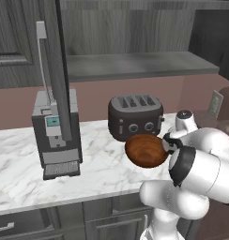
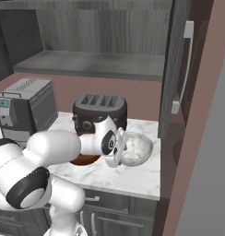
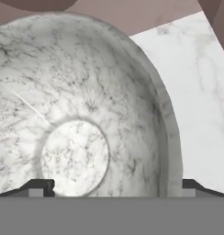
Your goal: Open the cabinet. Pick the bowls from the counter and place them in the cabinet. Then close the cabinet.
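Marble-veined and pale, the grey-white bowl (image 3: 81, 114) is seen on the white counter (image 3: 201, 87) at its right end, close to the open cabinet door (image 2: 172, 69), and it is judged to be rigid, fairly heavy for its size, smooth enough to slip, and liable to chip if knocked or dropped. A hold on the rim (image 3: 171, 137) is judged best, with one finger inside the wall and one outside, since the round body offers no flat faces. The gripper (image 2: 118, 148) is held at the bowl's rim with its fingers spread wide apart and the rim between them; contact with the rim cannot be made out. The reddish-brown bowl (image 1: 145, 151) is placed just beside it, in front of the black toaster (image 1: 135, 116), and is judged lighter but equally slick. The coffee machine (image 1: 56, 136) is set well apart to the left.
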You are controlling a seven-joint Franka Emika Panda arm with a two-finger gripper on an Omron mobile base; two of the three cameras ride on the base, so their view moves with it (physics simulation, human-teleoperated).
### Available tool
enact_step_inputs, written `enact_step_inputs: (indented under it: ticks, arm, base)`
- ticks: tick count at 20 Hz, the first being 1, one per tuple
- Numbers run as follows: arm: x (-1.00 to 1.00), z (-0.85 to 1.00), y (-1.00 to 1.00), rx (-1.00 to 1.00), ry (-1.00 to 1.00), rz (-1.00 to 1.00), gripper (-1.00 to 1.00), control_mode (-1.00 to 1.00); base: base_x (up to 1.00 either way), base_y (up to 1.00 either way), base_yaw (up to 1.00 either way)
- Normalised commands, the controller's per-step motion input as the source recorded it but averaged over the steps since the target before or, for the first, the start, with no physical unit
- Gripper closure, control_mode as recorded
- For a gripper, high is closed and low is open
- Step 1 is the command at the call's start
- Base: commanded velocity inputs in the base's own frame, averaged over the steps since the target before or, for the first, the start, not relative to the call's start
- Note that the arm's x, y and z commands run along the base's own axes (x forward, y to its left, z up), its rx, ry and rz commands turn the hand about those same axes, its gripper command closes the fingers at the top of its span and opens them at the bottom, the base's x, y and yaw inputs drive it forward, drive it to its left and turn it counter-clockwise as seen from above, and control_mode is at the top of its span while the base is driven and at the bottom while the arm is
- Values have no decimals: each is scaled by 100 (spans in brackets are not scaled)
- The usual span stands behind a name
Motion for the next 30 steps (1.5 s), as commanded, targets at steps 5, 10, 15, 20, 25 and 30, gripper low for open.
enact_step_inputs:
  ticks: [5,10,15,20,25,30]
  arm:
    - [0,-37,0,0,0,0,100,-100]
    - [-11,-34,0,0,-8,0,100,-100]
    - [-15,-29,0,0,-1,0,100,-100]
    - [-41,2,0,0,-3,0,100,-100]
    - [-45,63,5,0,0,0,100,-100]
    - [-21,79,12,0,1,-1,100,-100]
  base:
    - [0,0,0]
    - [0,0,0]
    - [0,0,0]
    - [0,0,0]
    - [0,0,0]
    - [0,0,0]
